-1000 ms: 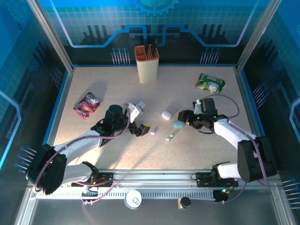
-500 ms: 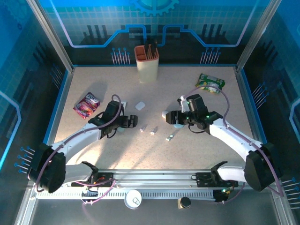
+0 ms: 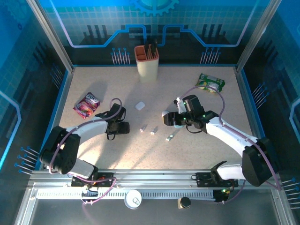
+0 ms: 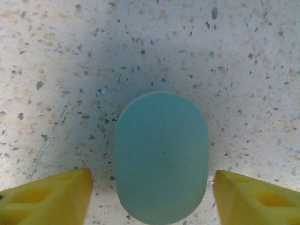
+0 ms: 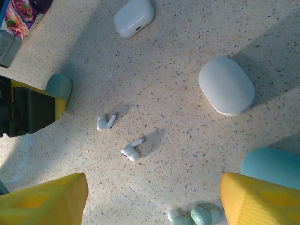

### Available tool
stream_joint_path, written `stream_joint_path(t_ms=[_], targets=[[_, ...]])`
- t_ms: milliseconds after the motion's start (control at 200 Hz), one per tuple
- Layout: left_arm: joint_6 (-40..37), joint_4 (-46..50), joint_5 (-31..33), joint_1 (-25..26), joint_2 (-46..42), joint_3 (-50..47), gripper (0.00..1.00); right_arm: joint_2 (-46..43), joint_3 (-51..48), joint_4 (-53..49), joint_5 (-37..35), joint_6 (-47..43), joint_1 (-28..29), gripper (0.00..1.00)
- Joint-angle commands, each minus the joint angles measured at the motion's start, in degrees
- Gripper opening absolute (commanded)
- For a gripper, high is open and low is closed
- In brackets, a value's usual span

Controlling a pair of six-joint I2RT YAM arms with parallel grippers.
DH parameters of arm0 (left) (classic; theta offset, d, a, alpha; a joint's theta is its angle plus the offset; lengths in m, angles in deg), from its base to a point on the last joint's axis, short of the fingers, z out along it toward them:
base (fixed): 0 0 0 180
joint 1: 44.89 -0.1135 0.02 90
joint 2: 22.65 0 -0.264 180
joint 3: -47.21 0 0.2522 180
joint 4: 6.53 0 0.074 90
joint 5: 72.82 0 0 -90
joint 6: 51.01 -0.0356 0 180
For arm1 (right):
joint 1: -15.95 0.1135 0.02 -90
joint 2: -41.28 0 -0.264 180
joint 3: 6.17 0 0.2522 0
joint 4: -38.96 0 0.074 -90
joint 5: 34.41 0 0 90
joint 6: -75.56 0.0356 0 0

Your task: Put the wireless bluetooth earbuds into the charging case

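While the left gripper (image 4: 153,187) straddled 1 pale blue case (image 4: 161,154) with jaws apart and gaps either side, the right gripper (image 5: 153,187) hung wide open above 2 white earbuds (image 5: 106,122) lying loose on the table (image 5: 187,47). All 4 cases (image 5: 226,86) (2 white, 2 pale blue) lay closed, contents hidden; the tan holder (image 3: 146,69) held dark sticks (image 3: 151,49).

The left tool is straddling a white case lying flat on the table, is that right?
Not quite. The case straddled by the left tool is pale blue-green, not white; the left wrist view shows it. It does lie flat on the table.
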Motion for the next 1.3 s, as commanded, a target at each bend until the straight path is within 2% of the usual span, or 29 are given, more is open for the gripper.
stream_joint_path(t_ms=[0, 95, 220, 505, 580, 690, 810, 981, 1141, 1291], targets=[[0.2, 1.0, -1.1, -0.4, 1.0, 2.3, 0.60, -0.8, 1.2, 0.0, -1.0, -0.9, 0.5, 0.75], [-0.1, 1.0, -1.4, -0.4, 1.3, 2.6, 0.49, -0.6, 1.4, 0.0, -0.8, -1.0, 0.5, 0.75], [-0.4, 1.0, -1.6, -0.4, 0.7, 2.8, 0.42, -1.0, 2.1, -0.3, -0.3, -1.0, 0.5, 0.75], [-5.2, -4.4, -3.2, 0.5, -5.4, 1.3, 0.41, -3.2, 2.8, -0.6, 3.0, 0.8, 0.4, 0.74], [-7.6, -9.6, -5.8, 1.2, -8.7, 0.2, 0.41, -3.6, 2.8, -0.6, 4.1, 1.4, 0.5, 0.74], [-12.4, -19.9, -14.3, 1.8, -12.6, -2.4, 0.39, -4.4, 4.4, -0.4, 5.7, 3.3, 0.5, 0.74], [-19.3, -29.0, -22.5, 3.6, -14.6, -4.3, 0.40, -5.0, 5.7, -1.3, 7.9, 5.7, 0.6, 0.74], [-30.1, -41.5, -31.0, 7.0, -15.5, -8.2, 0.39, -5.7, 7.6, -2.7, 10.2, 7.9, 1.4, 0.73], [-36.8, -43.4, -35.3, 9.4, -14.4, -8.2, 0.36, -4.2, 10.1, -6.0, 12.7, 8.9, 2.2, 0.69], [-39.7, -43.7, -35.7, 11.6, -14.0, -7.7, 0.36, -2.3, 11.7, -7.7, 14.3, 9.5, 3.1, 0.63]])
